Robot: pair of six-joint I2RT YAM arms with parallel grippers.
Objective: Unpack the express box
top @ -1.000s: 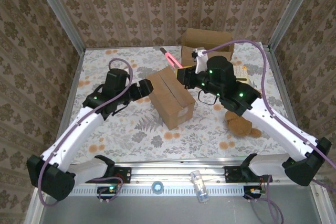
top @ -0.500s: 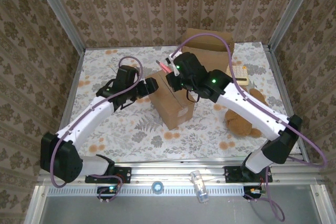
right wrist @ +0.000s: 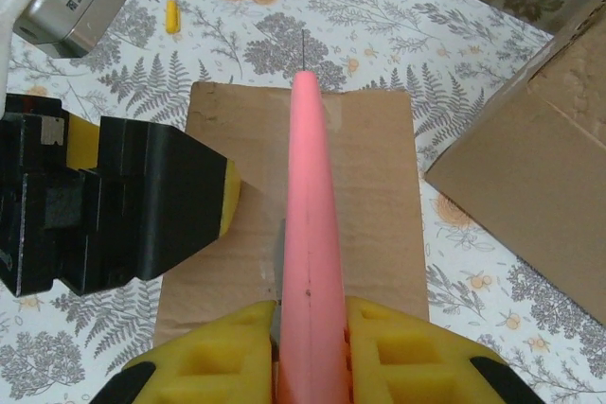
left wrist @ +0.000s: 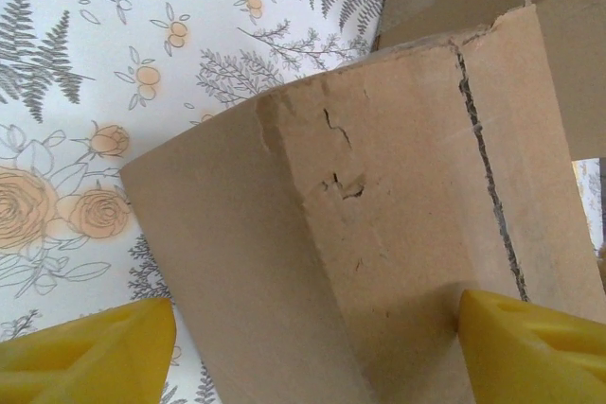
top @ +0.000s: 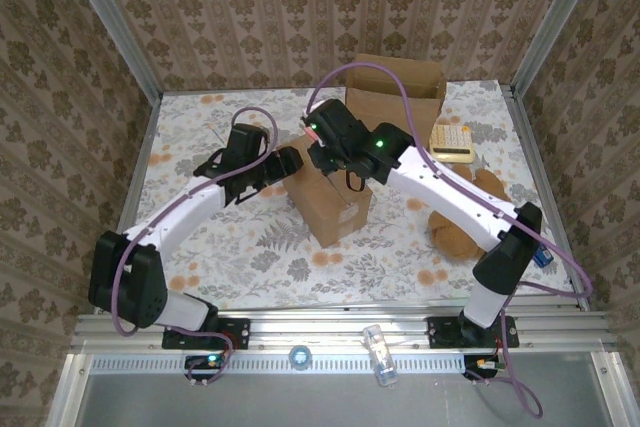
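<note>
Cardboard box (left wrist: 379, 234) between left claw (left wrist: 312, 352) fingers (left wrist: 85, 357)

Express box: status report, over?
Left gripper open, straddling box end. Right gripper shut on pink cutter, tip over box top. Flaps down. Bear, calculator lie apart.

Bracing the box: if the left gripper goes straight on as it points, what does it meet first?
The cardboard box; its corner sits between the left gripper's spread fingers, apparently close.
</note>
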